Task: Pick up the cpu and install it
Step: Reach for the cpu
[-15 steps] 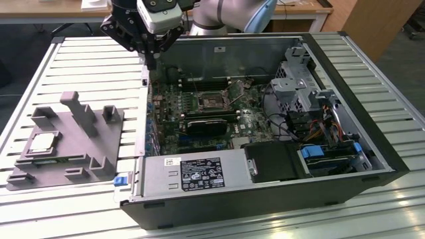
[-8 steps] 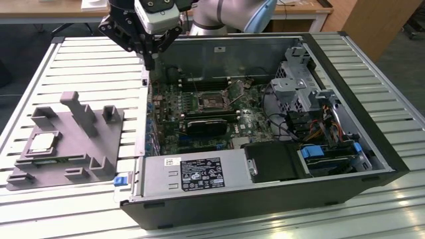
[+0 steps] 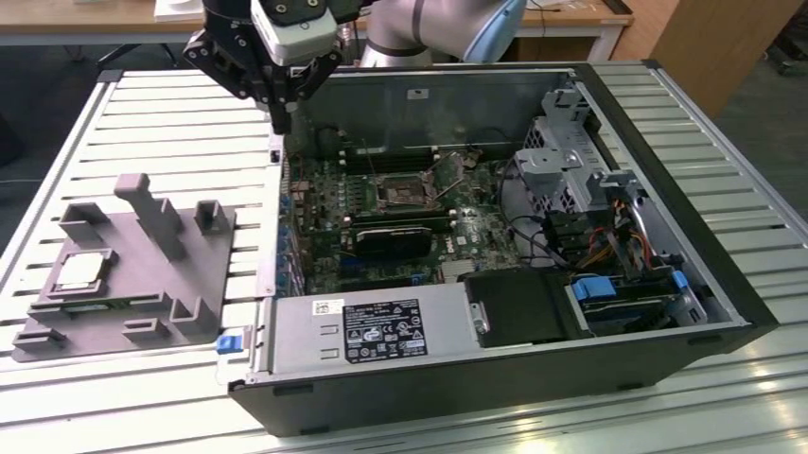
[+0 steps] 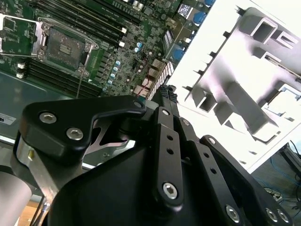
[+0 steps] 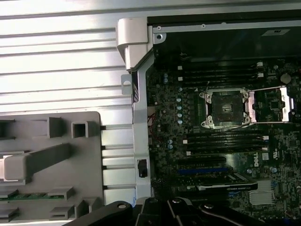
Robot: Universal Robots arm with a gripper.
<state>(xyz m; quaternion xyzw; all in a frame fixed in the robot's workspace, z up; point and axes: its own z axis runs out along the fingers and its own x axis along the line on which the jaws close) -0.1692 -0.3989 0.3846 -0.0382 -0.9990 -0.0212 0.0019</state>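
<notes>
The cpu [image 3: 79,272], a pale silver square chip, lies in a recess on the grey fixture block [image 3: 127,270] at the exterior view's left. My gripper [image 3: 280,121] hangs high over the computer case's wall [image 3: 274,218], near its far corner, well away from the cpu. Its black fingers [image 4: 165,94] meet at the tips with nothing between them. The motherboard socket [image 3: 401,195] stands open and empty, its metal load plate [image 3: 449,170] flipped up. The socket [image 5: 229,106] and the fixture block [image 5: 47,160] also appear in the first wrist view.
The open computer case [image 3: 682,170] lies on a slatted metal table [image 3: 165,123]. Inside are a power supply [image 3: 373,331], a drive cage [image 3: 562,151] with cables, and memory slots [image 5: 221,141] beside the socket. The fixture's upright posts [image 3: 158,213] stand near the cpu.
</notes>
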